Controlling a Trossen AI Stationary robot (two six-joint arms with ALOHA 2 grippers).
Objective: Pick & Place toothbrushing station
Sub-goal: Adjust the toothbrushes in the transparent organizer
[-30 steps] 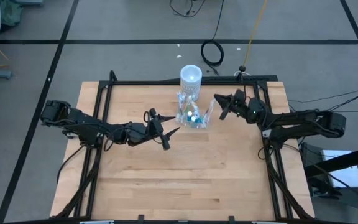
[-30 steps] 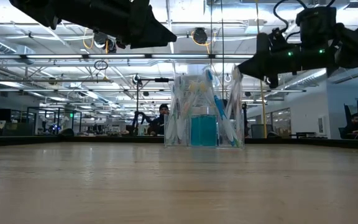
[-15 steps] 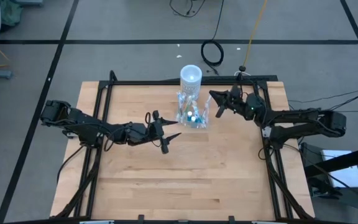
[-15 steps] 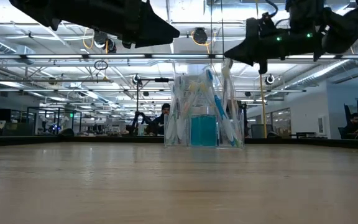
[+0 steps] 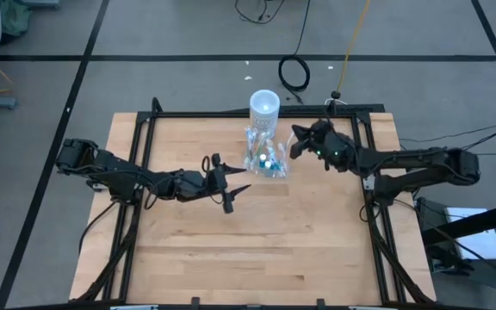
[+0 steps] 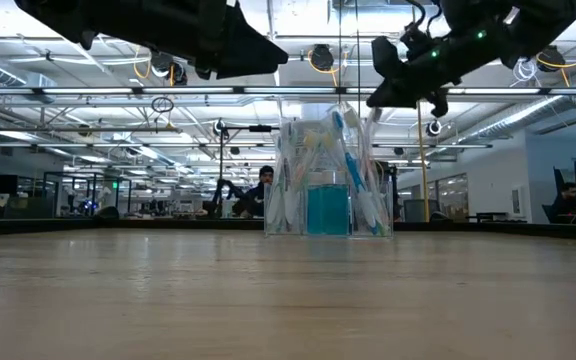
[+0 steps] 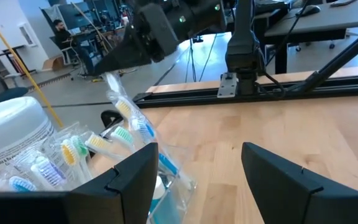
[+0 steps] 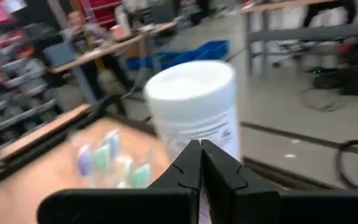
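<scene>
The toothbrushing station, a clear container [image 5: 265,162] [image 6: 328,180] holding several wrapped toothbrushes and blue tubes, stands at the table's far middle. My right gripper [image 5: 296,142] [image 6: 378,95] [image 7: 107,65] hovers at the container's upper right rim. It is shut on the top of one wrapped toothbrush [image 7: 126,106]. My left gripper [image 5: 235,191] [image 7: 197,168] hangs open in the air, left of and nearer than the container, pointing toward it. My right gripper pinches the upper end of the toothbrush's clear wrapper [image 7: 109,79] between its fingertips, coming level from the table's right. The toothbrush slants down from the fingers into the container, and its lower end is lost among the other brushes.
A taller white cylinder [image 5: 264,105] [image 8: 194,106] stands just behind the container, close to the right gripper. A black frame rail [image 5: 231,114] runs along the far edge. Bare wood lies in front of the container.
My right gripper has risen and gone toward the far edge and the container, turning as it went, and has stayed shut. The held toothbrush's top has swung with it, from leaning out to the right to standing steeper above the container.
</scene>
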